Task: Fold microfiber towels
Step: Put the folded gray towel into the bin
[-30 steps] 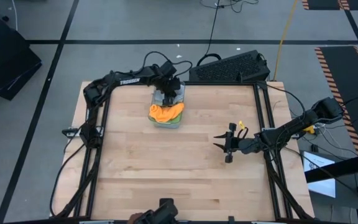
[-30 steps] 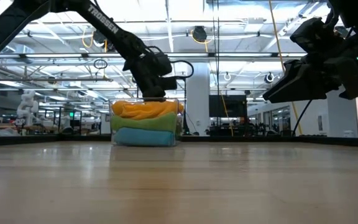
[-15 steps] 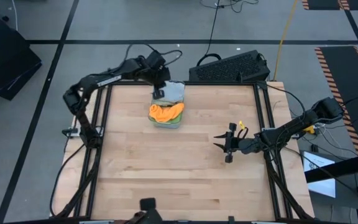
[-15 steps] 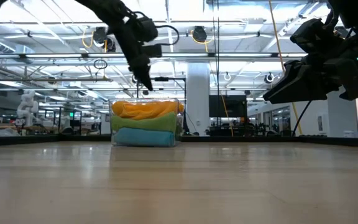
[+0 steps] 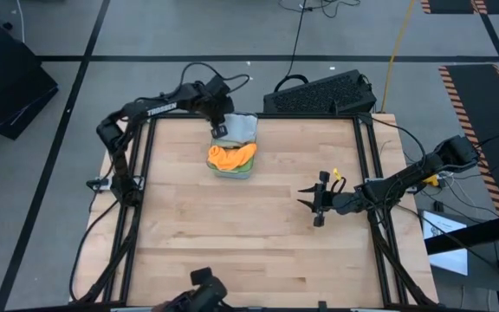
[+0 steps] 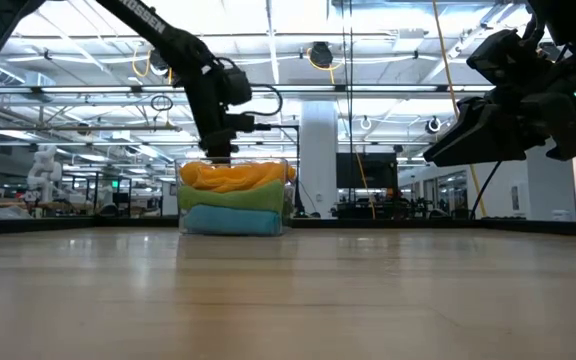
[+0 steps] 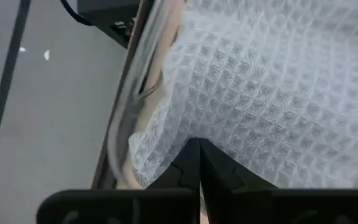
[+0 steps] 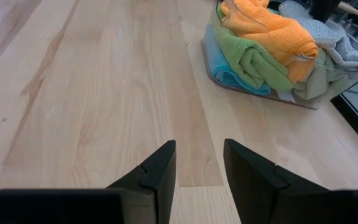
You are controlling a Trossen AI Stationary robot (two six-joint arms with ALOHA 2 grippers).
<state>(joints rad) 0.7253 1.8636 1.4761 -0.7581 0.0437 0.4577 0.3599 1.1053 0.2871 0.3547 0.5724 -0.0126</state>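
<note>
A clear bin (image 5: 248, 173) stands at the table's far middle with a pile of towels in it: orange (image 5: 230, 156) on top, green (image 6: 230, 197) under it, blue (image 6: 233, 220) at the bottom. A light grey waffle towel (image 5: 243, 128) lies over the bin's far end. My left gripper (image 5: 219, 130) points steeply down at the bin's far left corner, shut on the grey towel. My right gripper (image 5: 319, 201) hovers open over the table's right half, with nothing between its fingers (image 8: 160, 171). My left gripper pinches the light grey towel between its two fingertips, near the towel's left edge (image 7: 182, 134). It comes from above, slanting down. How many layers it has cannot be told. The towel still lies on the pile at the bin's far end.
A black speckled box lies just beyond the table's far edge. Black frame rails run along the table's left (image 5: 137, 173) and right (image 5: 366, 165) sides. Bare wood (image 5: 232, 243) spreads across the near half.
My left gripper has risen out of the bin's middle, swung toward the far left, then come back down at the bin's far left corner. The grey towel, hidden under the gripper before, now shows spread over the bin's far end.
</note>
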